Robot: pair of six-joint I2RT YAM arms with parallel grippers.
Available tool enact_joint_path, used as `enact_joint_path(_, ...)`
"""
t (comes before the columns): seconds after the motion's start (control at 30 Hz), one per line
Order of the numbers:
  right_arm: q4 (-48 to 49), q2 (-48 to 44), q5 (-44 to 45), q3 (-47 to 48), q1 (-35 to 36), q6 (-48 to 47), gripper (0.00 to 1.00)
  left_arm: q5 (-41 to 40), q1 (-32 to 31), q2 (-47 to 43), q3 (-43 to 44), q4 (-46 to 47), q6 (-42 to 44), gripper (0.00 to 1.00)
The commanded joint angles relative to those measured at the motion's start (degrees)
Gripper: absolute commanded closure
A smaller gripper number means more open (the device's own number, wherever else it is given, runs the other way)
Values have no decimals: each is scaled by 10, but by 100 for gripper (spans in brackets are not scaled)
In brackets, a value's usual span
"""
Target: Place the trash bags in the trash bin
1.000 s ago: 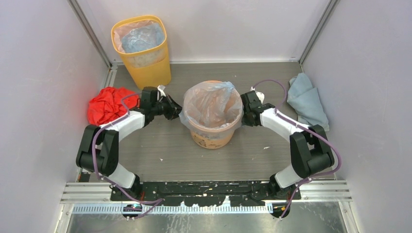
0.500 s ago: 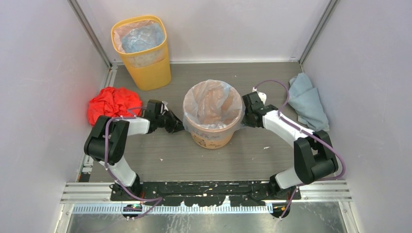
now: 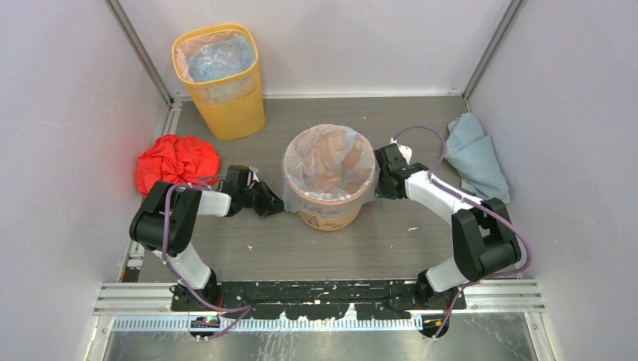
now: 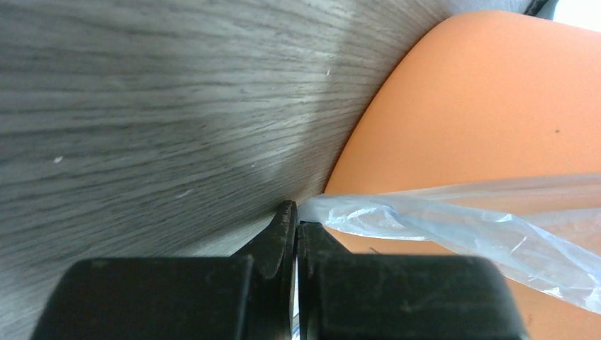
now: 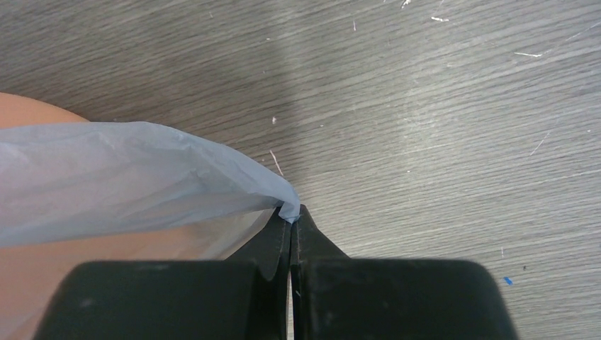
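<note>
Orange trash bin (image 3: 329, 213) lined; left pincer (image 4: 295, 225), right pincer (image 5: 292, 218) apparently pinch trash bag (image 3: 331, 162).

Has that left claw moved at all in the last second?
Yes. The left gripper, shut on the bag, has moved toward the table's near edge, from beside the orange bin rim to lower along its side.

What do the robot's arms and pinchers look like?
Both the left arm and the right arm have chunky black joints with white tubes between them. A thin purple cable loops along each. The left gripper and right gripper are black, with two fingers that narrow to pointy tips.
</note>
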Motion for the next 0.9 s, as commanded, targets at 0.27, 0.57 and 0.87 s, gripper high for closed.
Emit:
enact_joint_path(0.27, 19, -14, 27, -44, -3, 18, 99, -5, -2, -45, -22, 5, 10, 100)
enact_joint_path(0.57, 5, -55, 42, -67, -3, 26, 99, -5, -2, -55, 1, -16, 13, 100)
enact_joint_path(0.87, -1, -45, 7, -64, -3, 40, 99, -2, -2, -68, 14, -28, 9, 100)
